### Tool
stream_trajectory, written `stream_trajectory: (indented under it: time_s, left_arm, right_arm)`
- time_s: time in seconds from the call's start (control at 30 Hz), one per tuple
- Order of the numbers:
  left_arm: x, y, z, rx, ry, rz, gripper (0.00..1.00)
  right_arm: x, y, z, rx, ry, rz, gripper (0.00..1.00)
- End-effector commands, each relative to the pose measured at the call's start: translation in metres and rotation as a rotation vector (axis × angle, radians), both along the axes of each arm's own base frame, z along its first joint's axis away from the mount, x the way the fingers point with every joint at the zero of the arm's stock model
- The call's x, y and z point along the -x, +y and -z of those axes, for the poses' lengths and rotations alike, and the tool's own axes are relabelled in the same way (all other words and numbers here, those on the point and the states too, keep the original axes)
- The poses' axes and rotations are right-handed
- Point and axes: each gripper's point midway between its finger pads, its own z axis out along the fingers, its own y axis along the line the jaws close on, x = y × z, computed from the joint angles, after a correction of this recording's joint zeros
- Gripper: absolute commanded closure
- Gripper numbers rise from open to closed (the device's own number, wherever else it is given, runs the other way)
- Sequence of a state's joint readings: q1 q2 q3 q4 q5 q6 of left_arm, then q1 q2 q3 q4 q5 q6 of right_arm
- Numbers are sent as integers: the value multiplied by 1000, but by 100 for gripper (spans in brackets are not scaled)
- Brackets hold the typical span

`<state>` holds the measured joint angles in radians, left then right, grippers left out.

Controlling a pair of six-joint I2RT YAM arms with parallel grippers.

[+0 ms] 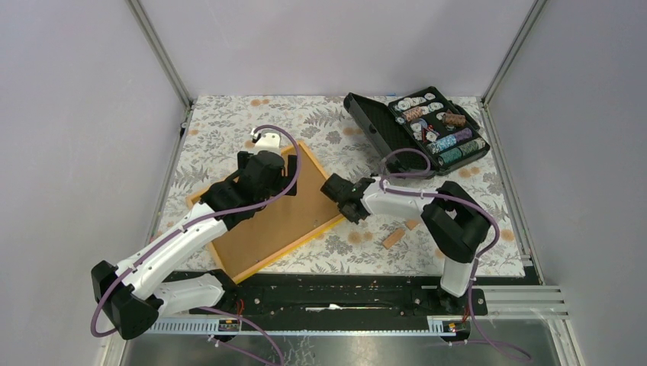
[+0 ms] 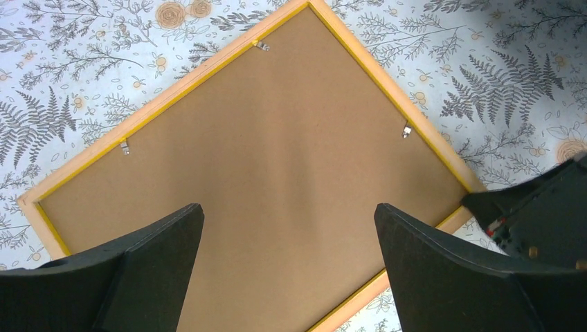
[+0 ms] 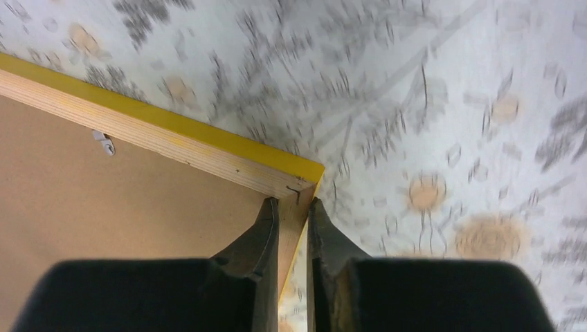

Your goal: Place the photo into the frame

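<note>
My left arm (image 1: 179, 245) and right arm (image 1: 393, 200): white shells, black joints.
Purple cables (image 1: 276, 127) loop along both; my left gripper (image 2: 287, 207) has broad matte-black fingers (image 2: 149, 270).

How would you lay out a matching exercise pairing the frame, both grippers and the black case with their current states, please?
Column one:
1. frame
2. left gripper
3. right gripper
4. black case

Column two:
A. lid open, at the far right
B. shut on the frame's corner edge
C. lying back side up
D. open, above the frame's back

Pairs: 1-C, 2-D, 3-B, 4-A.
</note>
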<state>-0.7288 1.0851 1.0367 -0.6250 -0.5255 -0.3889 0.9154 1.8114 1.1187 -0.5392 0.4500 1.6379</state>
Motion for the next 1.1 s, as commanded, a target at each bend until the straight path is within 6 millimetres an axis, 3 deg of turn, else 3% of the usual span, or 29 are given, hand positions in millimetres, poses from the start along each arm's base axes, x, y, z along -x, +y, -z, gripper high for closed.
stream_trajectory:
  time_s: [0.0, 0.1, 0.23, 0.43, 0.6, 0.77, 0.93, 1.07]
  left_arm:
    - [-5, 0, -16, 22, -72, -10, 1]
    - [-4, -1, -15, 19, -71, -7, 1]
    - [-4, 0, -16, 16, -75, -9, 1]
    - [-4, 1, -15, 11, -77, -14, 1]
    - [-5, 1, -13, 5, -71, -14, 1]
    - [-5, -2, -12, 3, -67, -8, 1]
    - [-5, -2, -12, 2, -66, -7, 1]
    - [-5, -2, -12, 2, -66, -8, 1]
  right_arm:
    - [-42, -52, -15, 361, -79, -184, 93]
    - [-68, -56, -23, 435, -74, -270, 93]
    - [-104, -43, -38, 515, -84, -402, 92]
    - [-124, -29, -34, 496, -45, -486, 79]
    - [-117, -15, -38, 410, -33, -521, 55]
    - [-96, -1, -43, 294, -10, -566, 32]
    - [-70, 29, -33, 154, 4, -647, 27]
    - [-62, 40, -25, 147, 22, -669, 25]
